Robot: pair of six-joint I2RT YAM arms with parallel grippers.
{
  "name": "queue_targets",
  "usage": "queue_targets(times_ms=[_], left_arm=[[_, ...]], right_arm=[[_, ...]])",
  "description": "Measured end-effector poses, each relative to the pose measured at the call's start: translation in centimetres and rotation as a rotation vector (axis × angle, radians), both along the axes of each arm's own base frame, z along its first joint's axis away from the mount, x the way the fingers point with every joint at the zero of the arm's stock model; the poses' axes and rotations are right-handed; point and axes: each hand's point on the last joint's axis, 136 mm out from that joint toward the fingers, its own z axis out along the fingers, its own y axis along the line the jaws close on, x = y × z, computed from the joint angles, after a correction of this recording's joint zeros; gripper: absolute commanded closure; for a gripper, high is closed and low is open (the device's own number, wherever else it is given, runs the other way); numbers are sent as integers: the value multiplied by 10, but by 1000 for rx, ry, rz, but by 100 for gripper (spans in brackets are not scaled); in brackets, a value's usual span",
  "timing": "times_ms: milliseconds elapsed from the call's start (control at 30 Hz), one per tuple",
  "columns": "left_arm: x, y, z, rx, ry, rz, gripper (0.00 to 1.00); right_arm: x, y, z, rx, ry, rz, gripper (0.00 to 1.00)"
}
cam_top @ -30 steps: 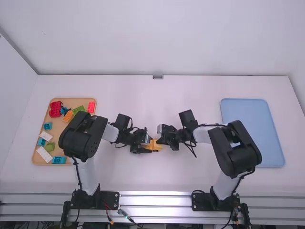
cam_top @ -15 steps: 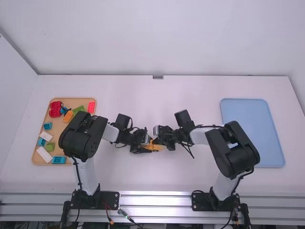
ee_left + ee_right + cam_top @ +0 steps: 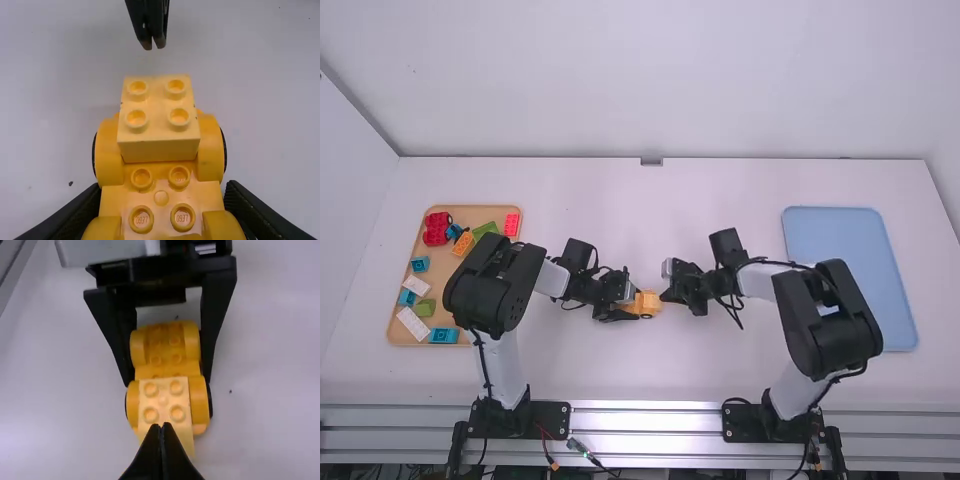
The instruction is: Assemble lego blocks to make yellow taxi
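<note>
Retreat: draws right tool (image 3: 161, 426), closed and empty, off yellow block (image 3: 157, 102) | clamps yellow chassis (image 3: 162, 217) in left tool (image 3: 161, 196) | likely frees studs (image 3: 136, 118) for next step

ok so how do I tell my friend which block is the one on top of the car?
Near the middle of the white table, the left gripper holds a yellow car. On its end nearest the right gripper sits a four-stud block, paler yellow than the car under it.
</note>
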Motion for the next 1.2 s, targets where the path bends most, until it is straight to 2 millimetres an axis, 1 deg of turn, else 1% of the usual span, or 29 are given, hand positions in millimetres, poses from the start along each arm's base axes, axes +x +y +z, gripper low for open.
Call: queue_targets(times_ms=[133, 233, 467, 700, 1000, 1200], left_arm=[[0, 0, 0, 0, 0, 0, 48], [0, 0, 0, 0, -1, 0, 48], [0, 0, 0, 0, 0, 0, 48], [0, 0, 0, 0, 1, -1, 48], [-1, 0, 0, -1, 3, -2, 48], [-1, 0, 0, -1, 4, -2, 48]], right_arm=[[5, -10, -5, -34, -12, -22, 100], [9, -13, -10, -71, -31, -34, 100], [4, -7, -18, -116, -45, -4, 100], [5, -10, -20, -131, -45, -14, 100], [0, 0, -20, -125, -63, 24, 100], [2, 5, -15, -91, -78, 32, 100]])
